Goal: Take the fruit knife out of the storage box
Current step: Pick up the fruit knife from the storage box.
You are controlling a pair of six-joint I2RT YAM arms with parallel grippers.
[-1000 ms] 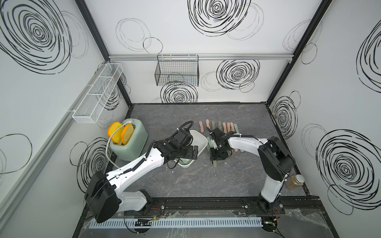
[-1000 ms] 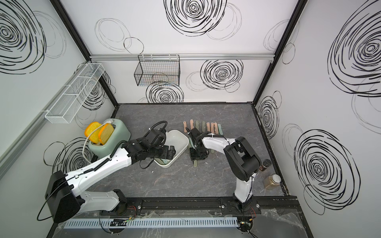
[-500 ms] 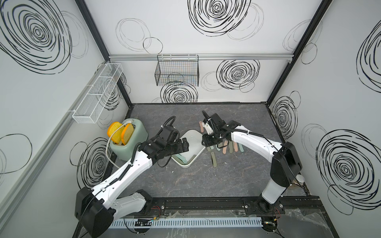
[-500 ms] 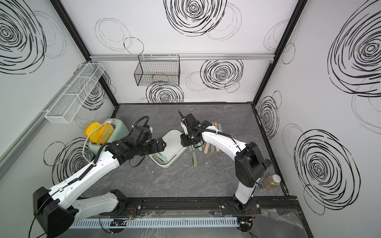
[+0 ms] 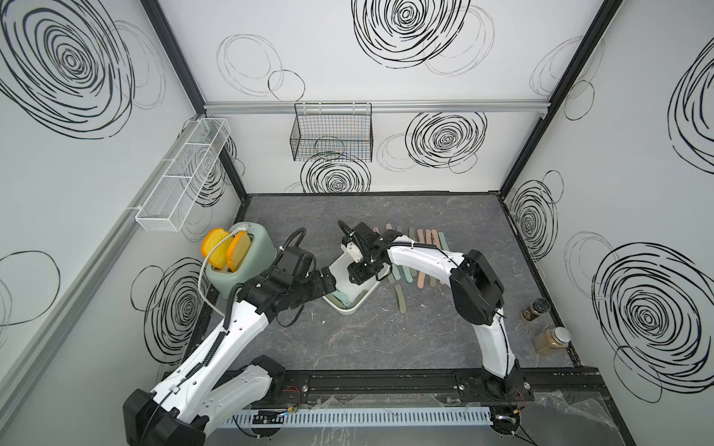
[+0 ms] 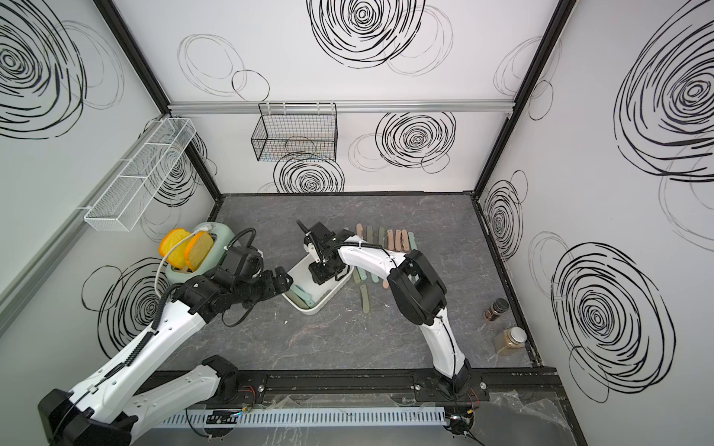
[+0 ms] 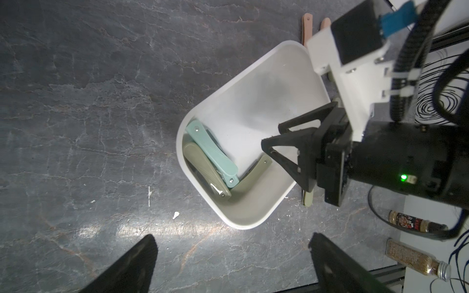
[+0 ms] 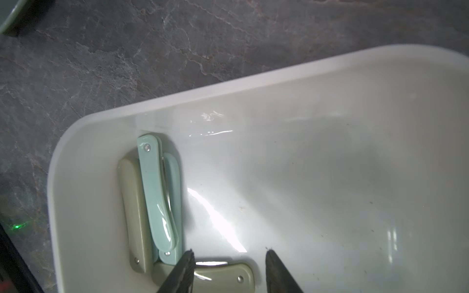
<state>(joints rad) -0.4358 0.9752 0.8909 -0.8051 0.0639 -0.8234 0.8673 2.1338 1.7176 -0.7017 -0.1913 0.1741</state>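
Storage box: I see the white storage box (image 5: 346,311) (image 6: 309,309) sitting askew on the grey worktop (image 5: 347,347), between my two arms and just beside the toaster (image 5: 257,247).
Contents: four folded fruit knives lie in the box, all at the end nearer the arm bases.
Mint fruit knives: the two mint fruit knives lie along the end wall, one partly on top of the other.
Olive fruit knife: the olive fruit knife (image 7: 205,172) (image 8: 133,215) is pressed between the mint ones and the wall.
Second olive fruit knife: the second olive fruit knife (image 7: 251,175) (image 8: 223,276) lies crosswise in the corner, along the adjoining wall.
Right claw: my right claw (image 8: 228,253) (image 7: 272,135) points down into the box, jaws partly apart with nothing between them. One fingertip (image 8: 189,256) overlaps the second olive knife; I cannot tell whether it touches.
Left claw: my left claw (image 7: 232,237) (image 5: 328,280) hangs spread wide and empty over the worktop, just outside the box rim.
Outside the box: a row of folded knives (image 6: 398,237) lies beyond the box, and a lone olive knife (image 5: 402,301) lies apart from it.
Far edge: two spice bottles (image 5: 535,309) stand by the right wall.
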